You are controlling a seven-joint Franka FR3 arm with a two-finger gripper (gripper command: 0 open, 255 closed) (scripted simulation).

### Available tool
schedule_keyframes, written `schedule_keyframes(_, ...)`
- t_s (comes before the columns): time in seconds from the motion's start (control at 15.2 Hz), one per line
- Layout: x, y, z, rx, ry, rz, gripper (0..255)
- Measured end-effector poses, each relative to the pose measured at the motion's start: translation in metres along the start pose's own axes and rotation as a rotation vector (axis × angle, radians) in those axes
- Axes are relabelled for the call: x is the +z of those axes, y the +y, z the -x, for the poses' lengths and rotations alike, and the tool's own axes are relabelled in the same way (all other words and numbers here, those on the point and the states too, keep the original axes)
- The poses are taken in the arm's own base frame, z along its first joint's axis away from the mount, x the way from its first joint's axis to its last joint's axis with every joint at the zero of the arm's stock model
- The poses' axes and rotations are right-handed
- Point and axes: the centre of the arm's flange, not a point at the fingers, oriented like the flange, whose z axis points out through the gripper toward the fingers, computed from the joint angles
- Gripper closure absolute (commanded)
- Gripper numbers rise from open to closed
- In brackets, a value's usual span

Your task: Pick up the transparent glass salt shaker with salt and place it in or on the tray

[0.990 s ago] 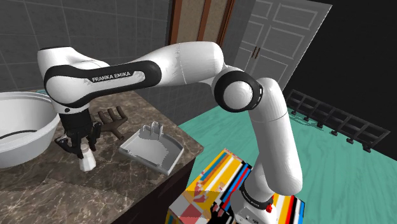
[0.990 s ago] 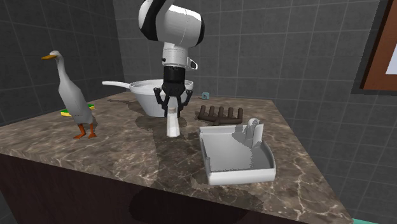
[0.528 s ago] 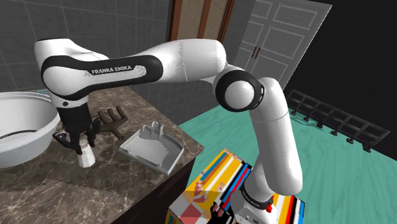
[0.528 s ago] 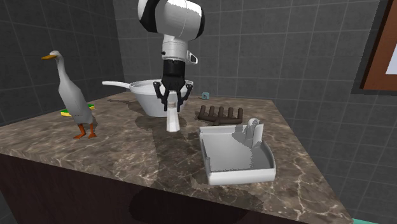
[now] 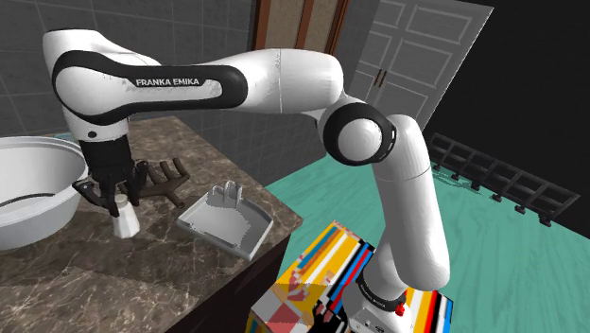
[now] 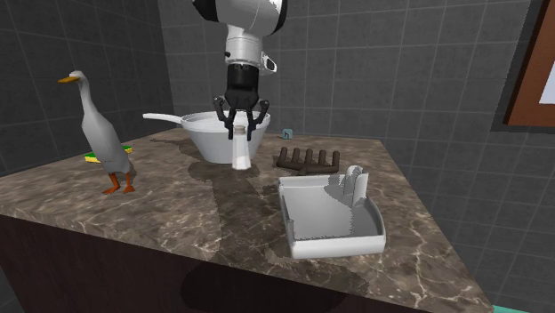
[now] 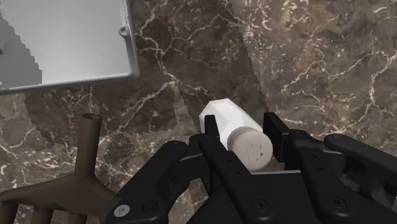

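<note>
The salt shaker [image 6: 241, 153] is a white, faceted bottle with a perforated cap. My black gripper [image 6: 241, 127] is shut on its top and holds it upright, a little above the marble counter. In the shoulder view the shaker [image 5: 123, 220] hangs below the gripper [image 5: 110, 196], between the bowl and the tray [image 5: 227, 224]. In the wrist view the fingers [image 7: 212, 131] clasp the shaker [image 7: 223, 118] just under its cap, the gripper [image 7: 245, 136] around it. The grey tray [image 6: 331, 222] lies on the counter to the second exterior view's right; its corner [image 7: 70, 48] shows beyond the shaker.
A large white bowl [image 6: 206, 139] stands just behind the shaker. A dark brown pronged rack [image 6: 308, 162] lies between bowl and tray [image 7: 81, 167]. A duck figure [image 6: 100, 135] stands at the counter's left. The counter edge [image 5: 241, 270] drops off near the tray.
The gripper has risen with the shaker in it, lifting it off the counter. The arm's upper links have moved up too.
</note>
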Motion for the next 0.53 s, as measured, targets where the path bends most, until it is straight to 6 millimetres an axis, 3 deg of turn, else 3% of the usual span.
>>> schedule_keyframes(0.53,-0.041,-0.004,0.009,0.0,0.0,0.0,255)
